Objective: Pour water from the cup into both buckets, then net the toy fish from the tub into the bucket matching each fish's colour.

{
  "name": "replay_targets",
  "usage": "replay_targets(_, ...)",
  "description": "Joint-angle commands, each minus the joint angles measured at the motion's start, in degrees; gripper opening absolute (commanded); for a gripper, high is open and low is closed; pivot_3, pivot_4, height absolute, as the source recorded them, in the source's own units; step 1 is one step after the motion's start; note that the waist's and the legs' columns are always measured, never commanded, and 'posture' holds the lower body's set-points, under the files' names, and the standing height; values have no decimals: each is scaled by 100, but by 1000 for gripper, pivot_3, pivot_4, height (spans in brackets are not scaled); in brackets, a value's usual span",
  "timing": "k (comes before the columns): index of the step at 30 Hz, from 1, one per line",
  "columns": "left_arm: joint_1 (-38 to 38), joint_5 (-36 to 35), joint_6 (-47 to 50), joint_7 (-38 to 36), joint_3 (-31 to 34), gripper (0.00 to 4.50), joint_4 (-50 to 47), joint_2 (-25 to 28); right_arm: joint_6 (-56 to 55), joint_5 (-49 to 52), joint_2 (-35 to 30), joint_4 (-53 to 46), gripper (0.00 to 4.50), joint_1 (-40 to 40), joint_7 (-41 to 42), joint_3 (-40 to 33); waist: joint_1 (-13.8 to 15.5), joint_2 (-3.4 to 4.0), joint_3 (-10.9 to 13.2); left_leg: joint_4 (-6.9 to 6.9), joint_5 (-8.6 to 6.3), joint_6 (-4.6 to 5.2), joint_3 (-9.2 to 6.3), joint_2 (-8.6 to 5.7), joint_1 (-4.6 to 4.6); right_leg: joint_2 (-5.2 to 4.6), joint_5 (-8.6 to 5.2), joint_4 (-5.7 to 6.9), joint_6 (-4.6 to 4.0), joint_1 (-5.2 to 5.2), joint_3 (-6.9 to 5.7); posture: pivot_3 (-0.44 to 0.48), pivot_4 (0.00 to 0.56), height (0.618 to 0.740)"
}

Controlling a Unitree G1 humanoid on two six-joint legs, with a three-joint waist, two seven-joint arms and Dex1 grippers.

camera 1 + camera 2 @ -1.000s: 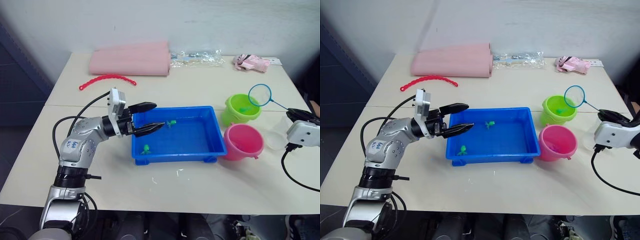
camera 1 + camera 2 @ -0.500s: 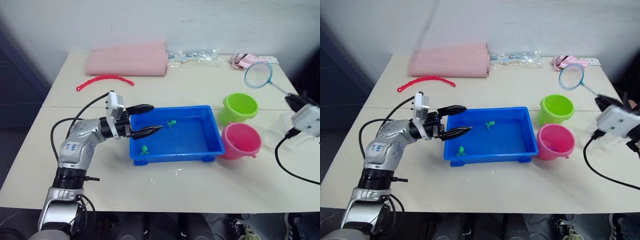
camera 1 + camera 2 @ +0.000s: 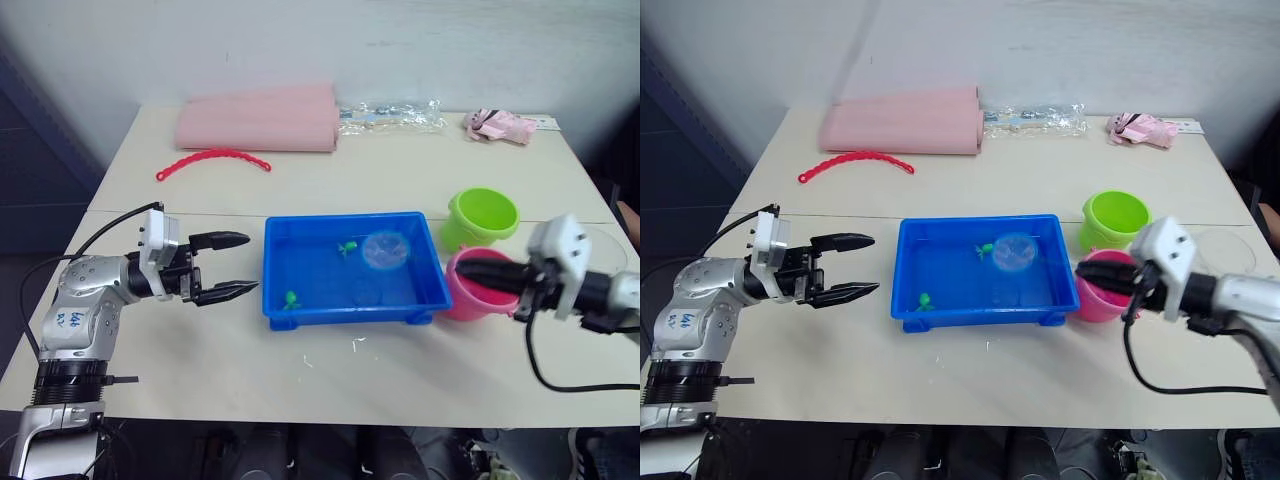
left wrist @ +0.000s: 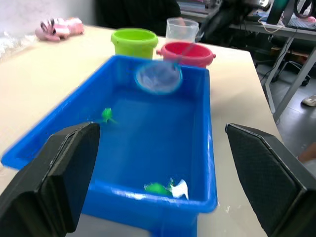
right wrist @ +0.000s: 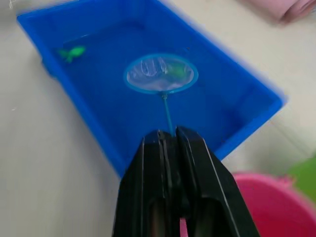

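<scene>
Overhead, the left pincer [image 3: 222, 266] hangs spread; wrist-close, the right pincer [image 5: 169, 139] pinches the net [image 5: 160, 73].

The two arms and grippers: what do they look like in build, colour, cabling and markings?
The left arm is silver-grey metal with black joint rings, a blue handwritten mark and a loose black cable. The left gripper has two black tapered fingers behind a white wrist block. The right gripper matches it, black fingers on a white block, with a black cable looping below.
</scene>
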Motion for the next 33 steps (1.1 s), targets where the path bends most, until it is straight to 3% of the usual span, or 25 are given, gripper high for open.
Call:
replay_targets(1, 21, -28, -23, 0, 73, 4422, -164, 81, 317, -318, 205, -81, 0, -362, -156, 353, -2, 2, 1, -1, 0, 0, 3, 0, -2, 1, 0, 4, 0, -3, 0, 0, 150, 740)
replay_targets(6, -88, -115, 124, 275, -7, 4422, -372, -164, 679, -750, 800, 149, 0, -999, -488, 897, -13, 1, 1, 1, 1, -2, 7, 0, 0, 4, 0, 16, 0, 0, 2, 0, 150, 740)
replay_targets(13, -150, -56, 125, 249, -96, 4422, -326, -225, 228, -1462, 1878, 944, 0, -1729, -927, 1198, -69, -2, -1, -2, 3, -5, 13, 2, -1, 9, 0, 23, 0, -7, 4, 0, 150, 740)
replay_targets(26, -45, -207, 399, 187, -179, 4422, -485, -225, -1512, -1907, 1986, 917, 0, -819, -635, 739, -70, -2, -1, -3, 2, -3, 29, 3, 2, 9, 0, 22, 1, -10, 3, 0, 150, 740)
replay_targets(33, -258, -279, 605, 184, -209, 4422, -590, -322, -1654, -1517, 1971, 466, 0, -292, -273, 268, -66, -3, -1, -1, 2, -3, 30, 4, 4, 9, 0, 26, 1, -9, 6, 0, 150, 740)
